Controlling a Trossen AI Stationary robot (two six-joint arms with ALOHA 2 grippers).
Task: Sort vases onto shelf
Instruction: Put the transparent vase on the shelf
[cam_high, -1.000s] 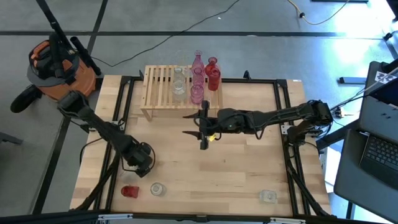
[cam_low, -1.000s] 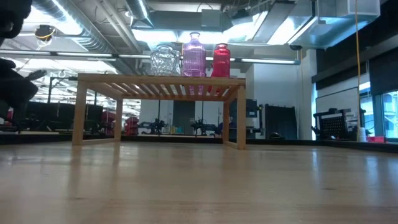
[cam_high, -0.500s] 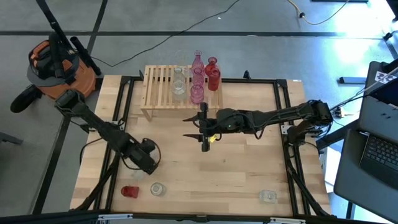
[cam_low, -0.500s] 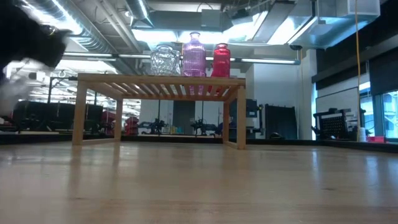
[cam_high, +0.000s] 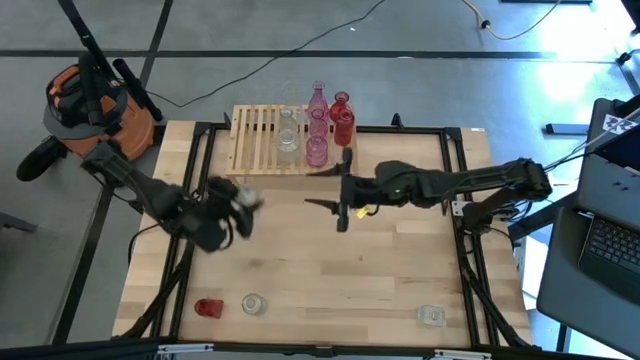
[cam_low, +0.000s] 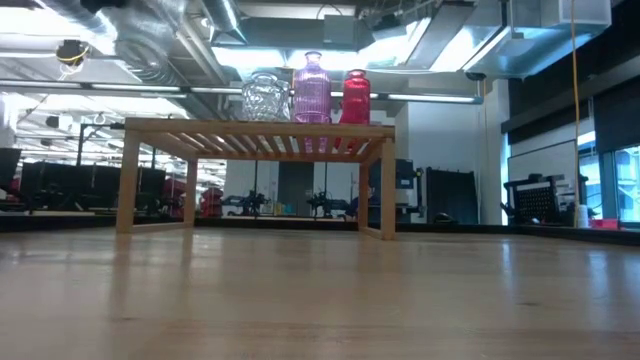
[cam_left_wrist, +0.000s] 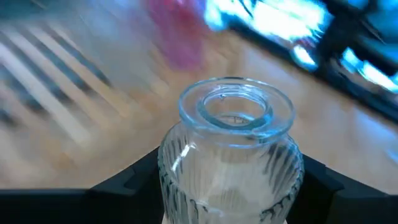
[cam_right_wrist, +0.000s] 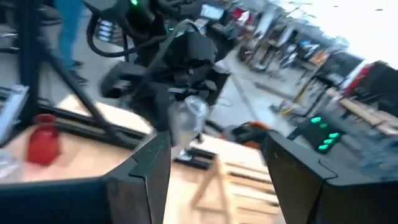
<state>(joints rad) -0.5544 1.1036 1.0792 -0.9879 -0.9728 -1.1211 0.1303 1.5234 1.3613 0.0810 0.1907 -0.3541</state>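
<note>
Near table edge: squat red vase (cam_high: 208, 307), two clear vases (cam_high: 252, 302) (cam_high: 431, 316) standing loose. Left gripper (cam_high: 243, 200) clamped on a clear ribbed vase (cam_left_wrist: 231, 158), carried above the tabletop just off the shelf (cam_high: 262, 150) front-left corner. Right gripper (cam_high: 341, 204) mid-table, fingers apart, holding nothing. Shelf right end: clear, pink, red vases (cam_low: 312, 90) grouped.

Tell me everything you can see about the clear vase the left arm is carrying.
The clear vase looks like glass: a squat, vertically ribbed body with a short neck and a thick round rim, apparently empty. It stands upright, clamped between the left gripper's dark fingers, which press its two sides. In the high view it is lifted off the table, near the shelf's front left corner.
</note>
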